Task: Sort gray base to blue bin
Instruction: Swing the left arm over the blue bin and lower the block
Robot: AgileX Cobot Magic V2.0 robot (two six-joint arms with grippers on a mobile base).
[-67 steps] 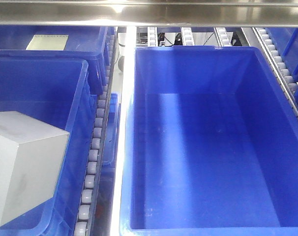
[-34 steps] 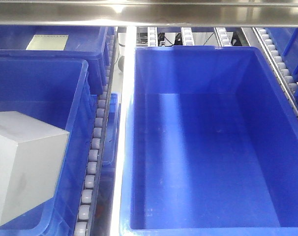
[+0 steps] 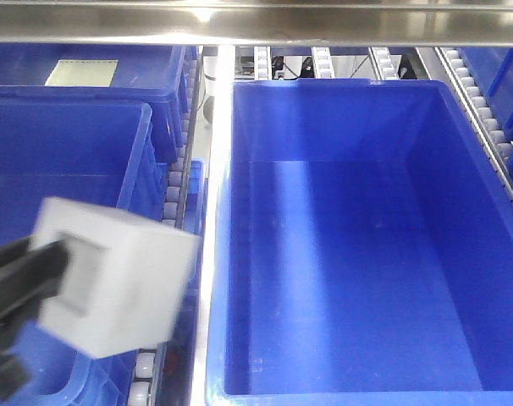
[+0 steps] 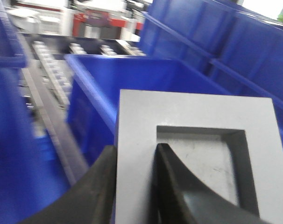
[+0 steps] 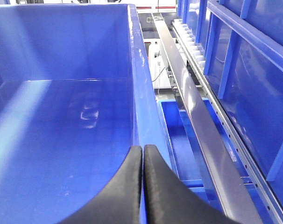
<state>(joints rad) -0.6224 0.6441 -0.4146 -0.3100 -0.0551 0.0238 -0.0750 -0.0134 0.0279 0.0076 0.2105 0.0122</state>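
Though front view blurs it, wrist shows left hand point(image 4: 136, 156) pinching gray base point(image 4: 193, 109); right hand point(image 5: 142, 151) clenched.

This looks like a warehouse or factory sorting line. Deep blue plastic tubs point(image 3: 70, 135) and a big blue bin point(image 3: 341, 83) sit in lanes between white roller tracks point(image 3: 173, 182) under a steel rail point(image 3: 256, 25). Blurred red-and-white machinery point(image 4: 99, 21) stands beyond.
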